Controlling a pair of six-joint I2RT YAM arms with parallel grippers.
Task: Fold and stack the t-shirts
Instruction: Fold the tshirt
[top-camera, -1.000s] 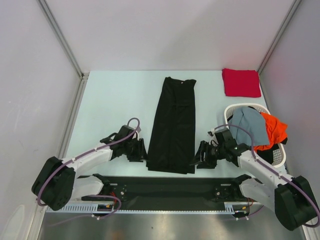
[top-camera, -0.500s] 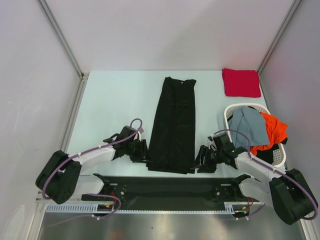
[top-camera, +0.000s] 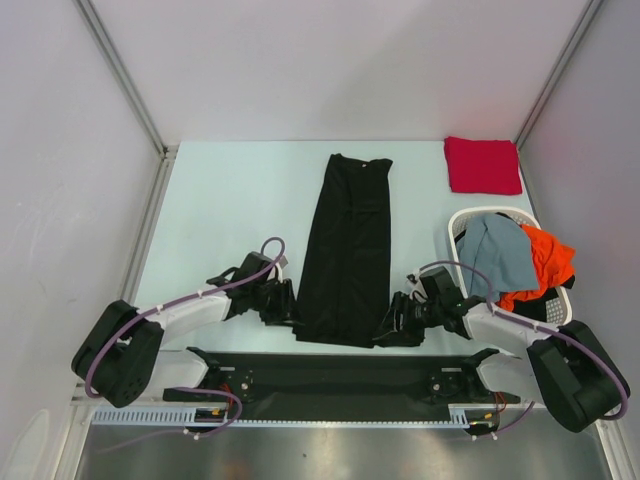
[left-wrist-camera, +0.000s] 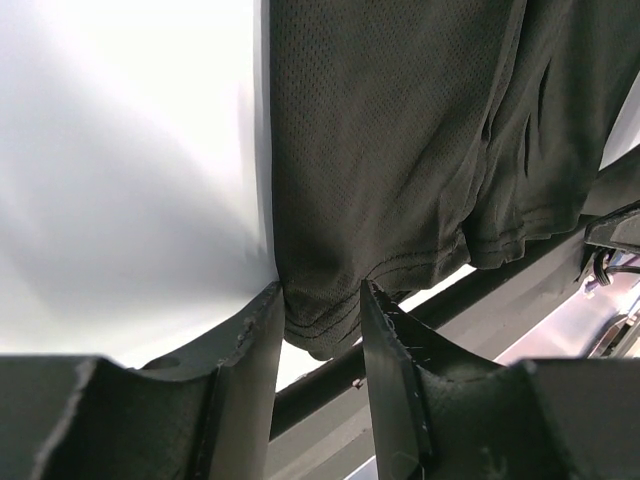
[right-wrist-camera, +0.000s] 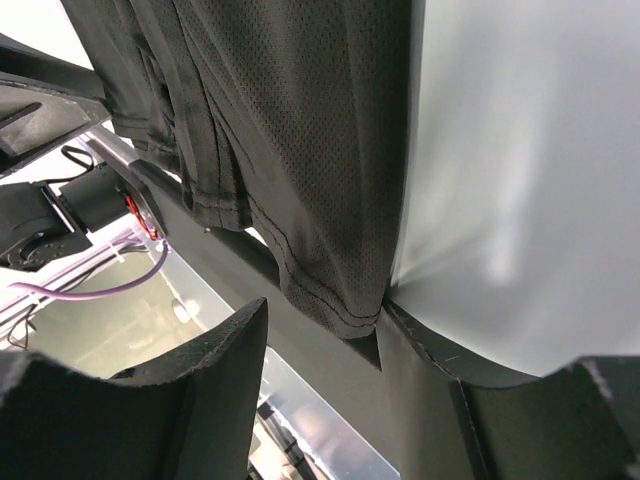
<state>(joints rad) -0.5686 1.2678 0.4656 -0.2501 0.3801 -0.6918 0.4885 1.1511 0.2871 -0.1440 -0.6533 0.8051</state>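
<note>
On the pale worktop (top-camera: 230, 220) walled by white panels (top-camera: 330, 60), left tool (left-wrist-camera: 318, 295) and right tool (right-wrist-camera: 320, 310) each straddle, half-open and unclamped, a near corner of the flat black mesh t-shirt (top-camera: 348, 250).

A hemmed corner of the black t-shirt (right-wrist-camera: 300, 150) lies between the parted jaws of the right gripper (right-wrist-camera: 320, 310), touching one.

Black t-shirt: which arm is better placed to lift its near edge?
Left, probably. The hem corner of the black t-shirt sits squarely between the fingers of the left gripper; at the right gripper the corner hugs one finger.
</note>
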